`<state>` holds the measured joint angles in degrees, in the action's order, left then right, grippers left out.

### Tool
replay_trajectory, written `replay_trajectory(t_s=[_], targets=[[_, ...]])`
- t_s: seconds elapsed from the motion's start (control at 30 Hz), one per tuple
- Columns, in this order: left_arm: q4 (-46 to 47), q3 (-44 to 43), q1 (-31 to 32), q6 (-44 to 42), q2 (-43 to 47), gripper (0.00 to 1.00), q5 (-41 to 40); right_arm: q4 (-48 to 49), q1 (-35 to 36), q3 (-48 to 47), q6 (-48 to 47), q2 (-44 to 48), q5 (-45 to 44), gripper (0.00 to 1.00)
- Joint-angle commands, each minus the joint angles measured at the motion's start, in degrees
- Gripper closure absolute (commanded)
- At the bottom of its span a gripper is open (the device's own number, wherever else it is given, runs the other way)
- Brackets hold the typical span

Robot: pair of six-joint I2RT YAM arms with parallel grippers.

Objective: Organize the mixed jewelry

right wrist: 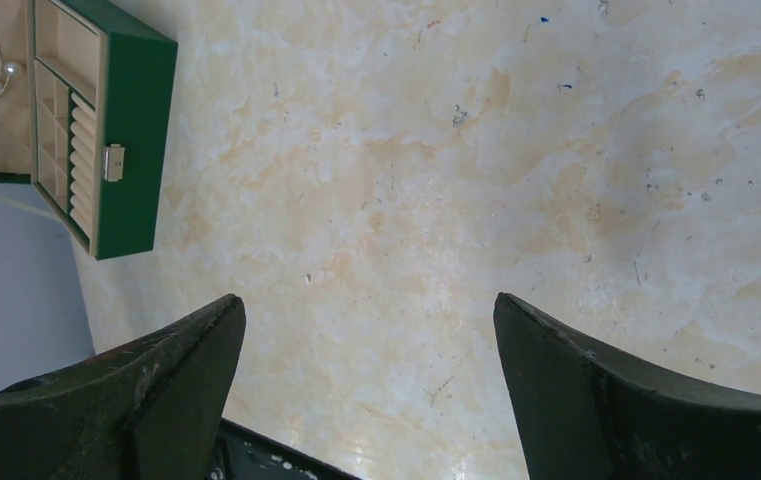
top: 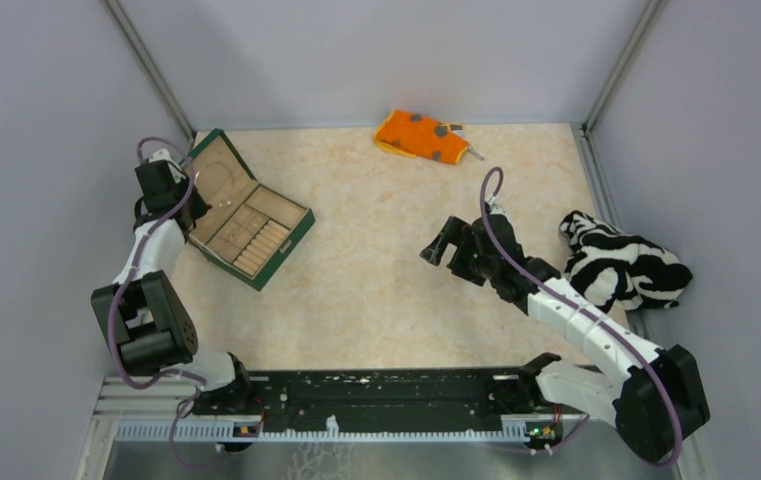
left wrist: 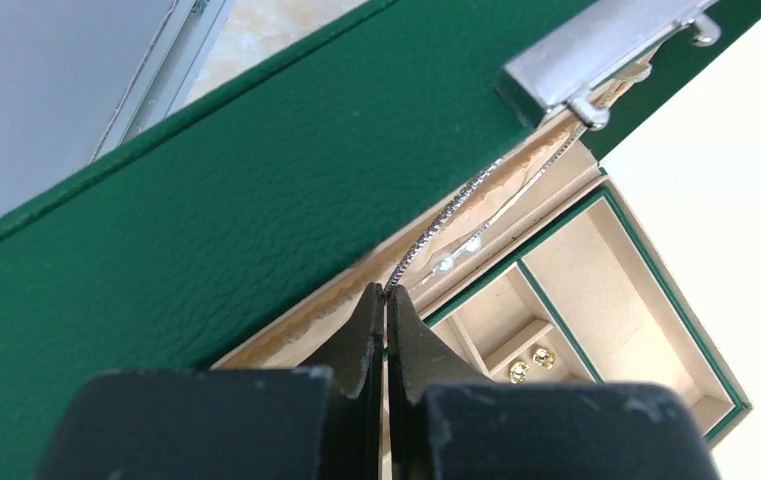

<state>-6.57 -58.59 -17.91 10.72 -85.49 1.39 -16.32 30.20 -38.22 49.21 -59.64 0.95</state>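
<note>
An open green jewelry box (top: 291, 240) lies at the left of the table, its lid (left wrist: 256, 180) tilted back. My left gripper (left wrist: 386, 292) reaches over the lid's edge, shut on a thin silvery necklace (left wrist: 476, 190) that arcs along the lid's beige lining. Two tiny pale beads (left wrist: 443, 263) sit by the necklace, and two small gold earrings (left wrist: 531, 364) rest in a compartment. In the top view the left gripper (top: 197, 197) is at the lid. My right gripper (top: 444, 260) hovers open over bare table at centre right; its wrist view shows its tips (right wrist: 366, 305) holding nothing and the box (right wrist: 131, 150) far off.
An orange grey-spotted cloth (top: 421, 135) lies at the back wall. A black-and-white striped cloth (top: 621, 262) is heaped at the right edge beside the right arm. Grey walls close in the table on three sides. A metal clasp (left wrist: 596, 50) sticks out from the lid.
</note>
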Motion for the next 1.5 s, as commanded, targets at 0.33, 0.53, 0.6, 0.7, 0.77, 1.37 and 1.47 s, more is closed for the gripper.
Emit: replay_trajectory(t_s=[0.33, 0.53, 0.6, 0.7, 0.77, 1.37, 1.47], targets=[[-4.19, -2.80, -0.84, 1.12, 2.21, 0.66, -3.78, 1.55, -0.40, 0.25, -0.15, 1.60, -0.69, 0.07], [-8.95, -4.22, -0.88, 1.84, 9.46, 0.56, 3.44, 1.57, -0.47, 0.07, -0.13, 1.63, -0.60, 0.07], [-10.14, -3.68, -0.90, 2.48, 12.73, 0.55, 5.61, 1.87, -0.40, 0.20, 0.00, 1.56, -0.64, 0.07], [-11.75, -4.22, -0.85, 2.26, 16.08, 0.54, 7.64, 2.75, -0.41, 0.42, -0.01, 1.22, -0.08, 0.07], [-13.17, -6.43, -0.89, 1.66, 16.82, 0.54, 8.33, 2.97, -0.40, 0.28, -0.07, 0.83, 0.40, 0.08], [-23.45, -36.56, -4.06, -0.97, -10.21, 0.45, 8.52, 4.50, -0.40, 1.36, -0.27, 2.07, 1.05, 0.36], [-22.97, -36.49, -4.92, -1.21, -10.33, 0.44, 8.91, 4.54, -0.40, 1.63, -0.43, 2.11, 1.31, 0.54]])
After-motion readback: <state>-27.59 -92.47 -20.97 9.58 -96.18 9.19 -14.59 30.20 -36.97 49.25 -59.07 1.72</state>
